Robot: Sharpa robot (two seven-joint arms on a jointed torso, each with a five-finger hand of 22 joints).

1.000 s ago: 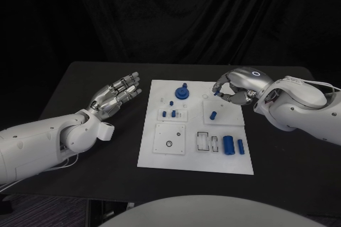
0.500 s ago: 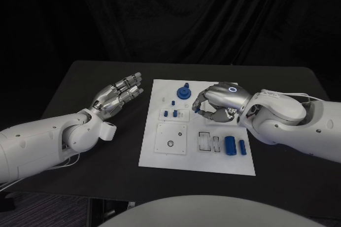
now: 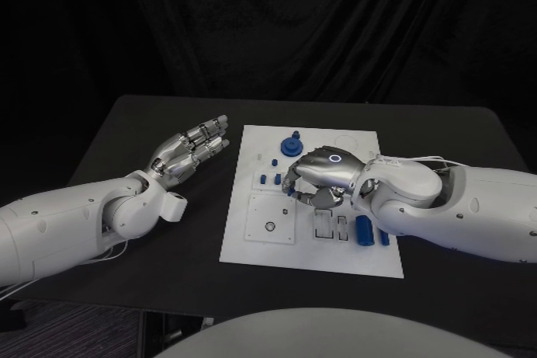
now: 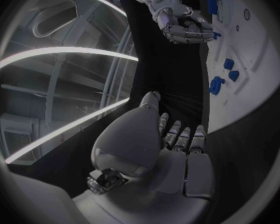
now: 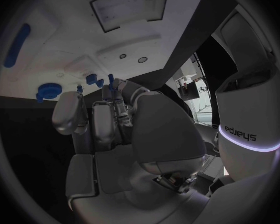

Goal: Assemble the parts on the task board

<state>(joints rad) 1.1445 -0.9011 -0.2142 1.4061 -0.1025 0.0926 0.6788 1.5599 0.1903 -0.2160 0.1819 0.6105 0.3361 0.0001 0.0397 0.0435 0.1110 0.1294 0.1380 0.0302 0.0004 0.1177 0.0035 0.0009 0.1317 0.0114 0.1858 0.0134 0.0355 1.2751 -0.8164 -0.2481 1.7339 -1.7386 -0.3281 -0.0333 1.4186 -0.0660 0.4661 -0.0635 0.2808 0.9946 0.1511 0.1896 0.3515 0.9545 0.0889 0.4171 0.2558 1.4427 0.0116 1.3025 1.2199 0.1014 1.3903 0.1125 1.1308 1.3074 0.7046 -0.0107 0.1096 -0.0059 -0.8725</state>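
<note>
The white task board (image 3: 252,245) lies in the middle of the black table. My right hand (image 3: 319,179) hovers over the board's middle with its fingers curled, pinching a small blue peg (image 4: 216,35) at its fingertips; the peg's tip (image 5: 110,77) also shows in the right wrist view. A round blue part (image 3: 290,146) stands at the board's far end, with small blue pieces (image 3: 268,178) just beside my right hand. A thick blue cylinder (image 3: 362,229) and a thin one (image 3: 380,235) lie near the right edge. My left hand (image 3: 190,151) floats palm up with its fingers straight, left of the board, holding nothing.
A square sub-plate with two small rings (image 3: 268,227) sits on the board's near left, and rectangular slots (image 3: 324,224) lie beside it. Bare black table (image 3: 134,140) surrounds the board, and my right forearm (image 3: 448,210) spans its right side.
My right hand has swept from the board's far right corner to its middle, toward the left and nearer to me, still curled. The left hand has stayed put.
</note>
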